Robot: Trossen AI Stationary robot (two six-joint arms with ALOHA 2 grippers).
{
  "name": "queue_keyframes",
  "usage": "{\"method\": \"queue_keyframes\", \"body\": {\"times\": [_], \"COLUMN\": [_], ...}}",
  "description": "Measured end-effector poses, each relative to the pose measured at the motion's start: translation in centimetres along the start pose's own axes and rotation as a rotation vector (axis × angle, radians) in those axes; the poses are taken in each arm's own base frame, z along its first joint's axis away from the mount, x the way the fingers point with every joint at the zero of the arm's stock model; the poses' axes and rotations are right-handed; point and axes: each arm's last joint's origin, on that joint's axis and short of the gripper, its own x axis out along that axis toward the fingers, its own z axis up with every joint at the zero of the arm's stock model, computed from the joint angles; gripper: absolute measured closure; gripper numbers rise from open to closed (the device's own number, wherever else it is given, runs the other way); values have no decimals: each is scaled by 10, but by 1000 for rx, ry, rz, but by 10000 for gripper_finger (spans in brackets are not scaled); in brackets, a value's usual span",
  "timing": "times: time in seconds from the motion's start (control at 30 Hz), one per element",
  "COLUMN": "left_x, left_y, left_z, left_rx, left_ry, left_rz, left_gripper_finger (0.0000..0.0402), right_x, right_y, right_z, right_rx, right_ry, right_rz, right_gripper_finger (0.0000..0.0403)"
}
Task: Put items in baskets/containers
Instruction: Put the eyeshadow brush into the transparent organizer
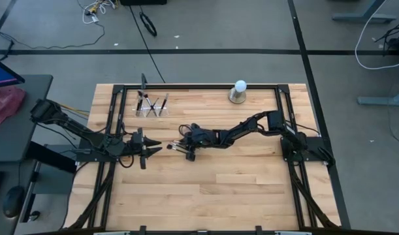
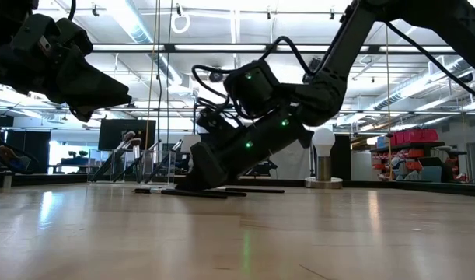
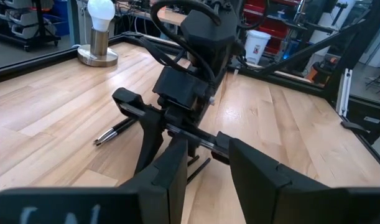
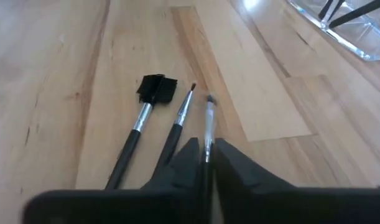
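My right gripper [image 4: 205, 149] is down at the table's middle [image 1: 186, 150], shut on a thin brush [image 4: 209, 121]. Two more black-handled brushes lie flat on the wood beside it, one with a black comb-like head [image 4: 153, 91] and one with a fine tip [image 4: 180, 118]. The clear holder [image 1: 152, 108] stands toward the far left with several brushes upright in it. My left gripper [image 1: 149, 149] hovers open just left of the loose brushes, raised above the table [image 2: 105, 93]. My right gripper pinches the thin brush between its two fingers, partway along the handle [image 4: 208, 140]. The fingers lie along the brush, slanting down toward the table's left. Its silvery front end [image 4: 209, 102] sticks out ahead of the fingertips, close to the wood; whether it rests there I cannot tell.
A white ball on a grey round base [image 1: 239, 91] stands at the far edge, right of the holder. A black frame [image 1: 199, 85] runs along the table's far and side edges. Bare wood [image 1: 212, 196] stretches across the near half.
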Motion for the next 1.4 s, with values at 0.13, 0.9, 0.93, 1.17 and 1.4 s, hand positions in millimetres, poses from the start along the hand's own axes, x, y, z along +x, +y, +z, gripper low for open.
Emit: {"method": "queue_keyframes", "body": {"times": [0.13,0.9,0.93,1.17,1.4], "left_x": [0,-12,-10,19,74], "left_y": [0,-38,-39,-55,-64], "left_z": [0,2,0,-9,-14], "left_rx": [0,209,214,283,353], "left_ry": [0,-134,-131,-107,-57], "left_rz": [0,-259,-256,-197,-6], "left_gripper_finger": [278,278,278,278,278], "right_x": [-1,-107,-116,-147,-148], "right_y": [-1,52,56,81,93], "right_z": [-2,45,45,40,41], "right_rx": [-8,44,53,33,16], "right_ry": [-8,-585,-654,-861,-843], "right_rz": [-4,60,85,211,237], "right_gripper_finger": [391,394,394,394,394]}}
